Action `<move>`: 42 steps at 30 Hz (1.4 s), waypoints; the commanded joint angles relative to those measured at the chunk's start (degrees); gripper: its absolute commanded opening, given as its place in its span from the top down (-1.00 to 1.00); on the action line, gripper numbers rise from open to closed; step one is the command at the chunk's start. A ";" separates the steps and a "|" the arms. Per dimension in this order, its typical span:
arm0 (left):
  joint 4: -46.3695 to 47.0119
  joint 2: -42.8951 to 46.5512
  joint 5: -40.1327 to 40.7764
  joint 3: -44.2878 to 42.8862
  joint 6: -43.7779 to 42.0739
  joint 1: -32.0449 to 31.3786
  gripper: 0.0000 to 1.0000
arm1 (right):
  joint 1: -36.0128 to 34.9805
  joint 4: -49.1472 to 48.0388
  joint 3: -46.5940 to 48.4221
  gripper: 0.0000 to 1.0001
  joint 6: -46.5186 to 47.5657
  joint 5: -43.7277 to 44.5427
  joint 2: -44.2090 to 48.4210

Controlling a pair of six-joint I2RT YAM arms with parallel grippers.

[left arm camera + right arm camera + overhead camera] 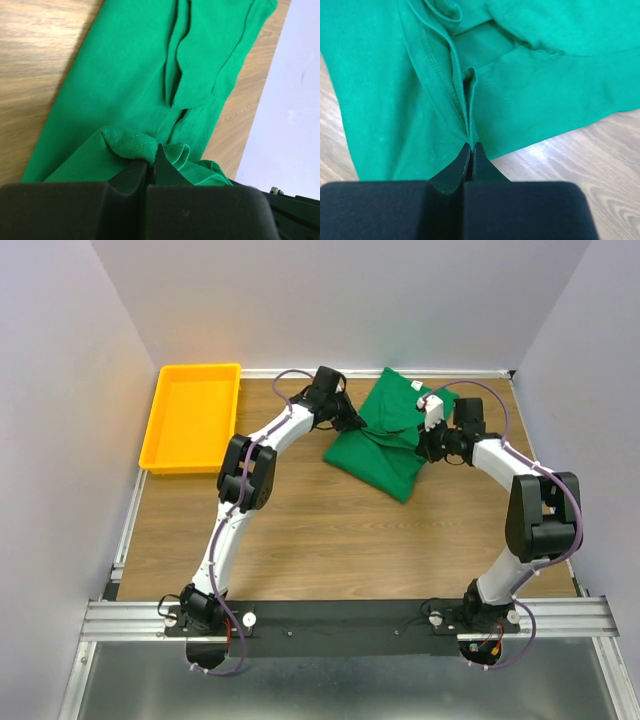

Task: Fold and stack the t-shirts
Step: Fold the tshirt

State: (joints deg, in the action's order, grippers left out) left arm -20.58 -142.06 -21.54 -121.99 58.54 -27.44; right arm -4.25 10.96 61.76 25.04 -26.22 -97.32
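1. Your right gripper point(471, 147), nearer you, clamps a hem fold of the t-shirt point(385, 455).
2. Your left gripper point(152, 161) pinches bunched fabric slightly farther back.
3. The t-shirt lies crumpled between them, its long axis apparently running toward the far wall point(350, 300).

A wood-grain table point(300, 540) stands boxed in on three sides by plain pale-grey walls point(330, 300) under soft, even light. An aluminium rail point(125, 620) runs along its near edge, with a dull grey metal panel point(330, 690) beyond.
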 commanded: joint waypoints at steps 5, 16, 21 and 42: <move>5.02 -3.13 -3.42 -5.44 3.15 0.02 1.00 | 1.18 0.90 3.98 0.99 -1.66 3.45 -3.14; 5.72 -5.60 -4.30 -7.12 4.39 0.02 1.00 | 1.53 0.82 4.42 0.99 -1.75 4.95 -4.64; 5.99 -6.12 -4.30 -7.38 4.74 0.11 1.00 | 1.79 0.64 5.04 0.99 -2.01 5.74 -5.25; 15.30 1.24 0.79 -10.81 -1.76 3.97 -0.97 | 2.41 -1.12 14.00 -0.25 -10.62 16.46 -7.62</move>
State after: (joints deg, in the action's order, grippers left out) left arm -8.62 -146.93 -24.03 -131.61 60.95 -26.04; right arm -2.28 10.83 72.95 16.43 -13.04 -105.84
